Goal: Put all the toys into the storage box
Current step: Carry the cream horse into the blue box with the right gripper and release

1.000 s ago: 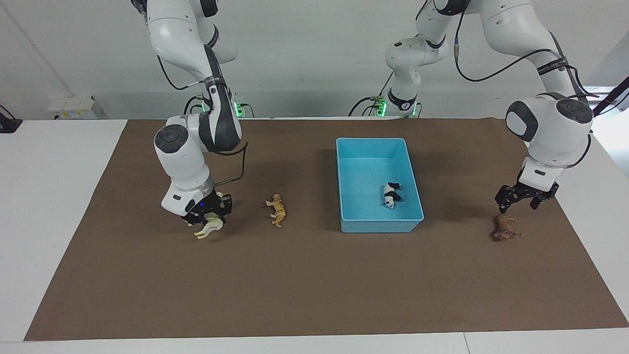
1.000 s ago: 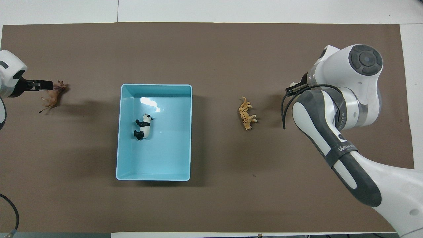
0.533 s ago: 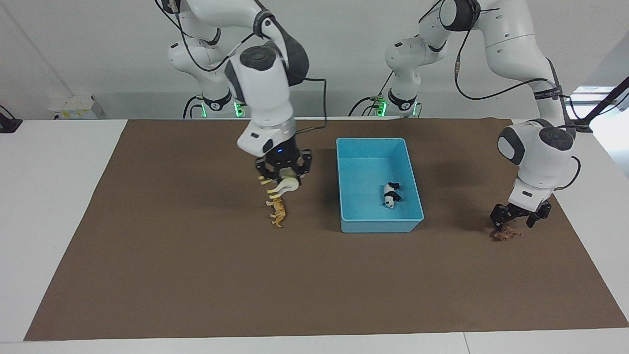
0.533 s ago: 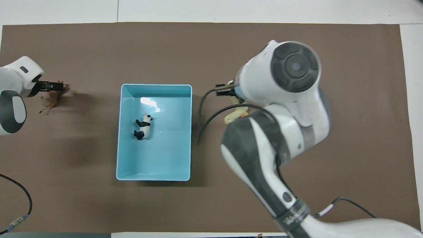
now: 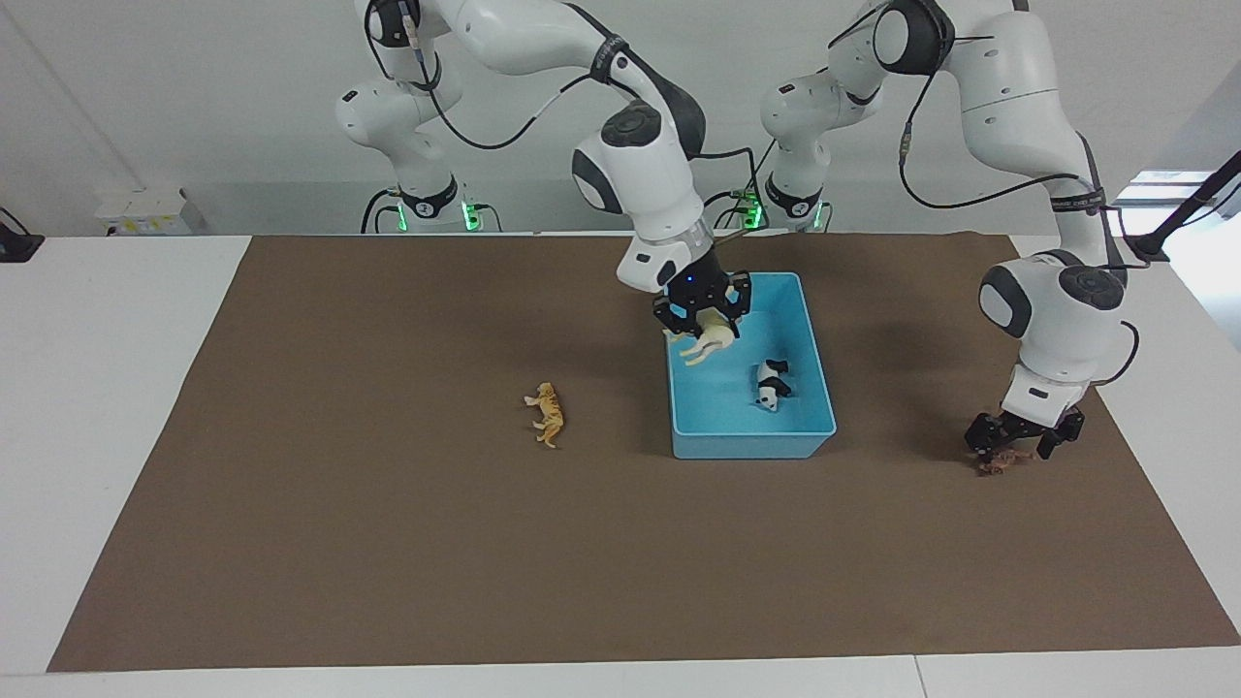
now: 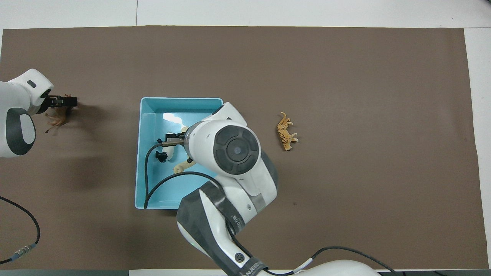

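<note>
My right gripper [image 5: 705, 323] is shut on the cream long-necked toy [image 5: 705, 345] and holds it in the air over the light blue storage box [image 5: 751, 446], at the box's end toward the right arm. The panda [image 5: 772, 384] lies inside the box. The orange tiger [image 5: 547, 413] lies on the mat beside the box, toward the right arm's end. My left gripper [image 5: 1023, 442] is open and down at the mat, its fingers astride the dark brown toy [image 5: 1003, 462]. In the overhead view my right arm covers most of the panda [image 6: 163, 155].
A brown mat [image 5: 388, 543] covers the table. The box [image 6: 165, 191] stands near the mat's middle. The tiger [image 6: 286, 131] and the brown toy [image 6: 55, 119] lie at either side of it. White table edge shows around the mat.
My right gripper lifted the cream toy and carried it past the tiger to over the box. My left gripper lowered onto the brown toy.
</note>
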